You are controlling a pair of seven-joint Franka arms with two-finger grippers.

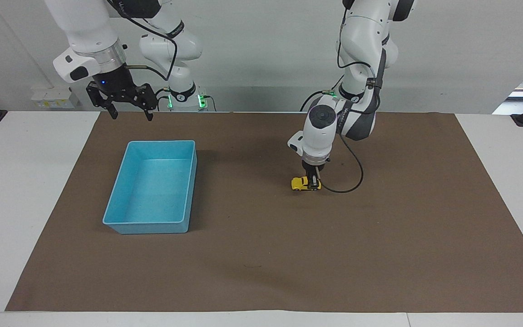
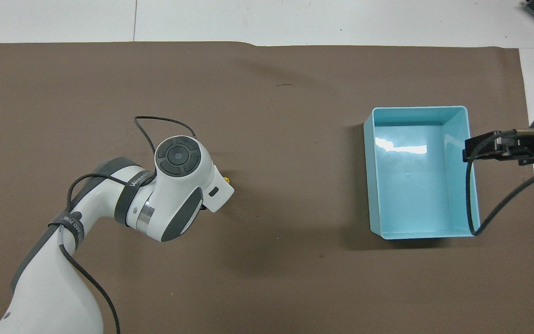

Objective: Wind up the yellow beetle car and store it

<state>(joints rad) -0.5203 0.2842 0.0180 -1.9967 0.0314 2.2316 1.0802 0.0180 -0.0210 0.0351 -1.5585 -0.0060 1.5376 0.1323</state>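
Facing view shows the left gripper [image 1: 314, 182] clamped on the small bright yellow beetle-shaped toy car [image 1: 301, 183], which rests on the brown mat toward the left arm's end from the open light-blue rectangular plastic bin [image 1: 155, 187], well apart from it. The car appears light, rigid and smooth; hold across its body sides, wheels down, with moderate force to prevent slipping while winding. The right gripper [image 1: 127, 110] waits with fingers spread, raised beside the bin's edge nearest the robots. Overhead, the left wrist hides most of the car.
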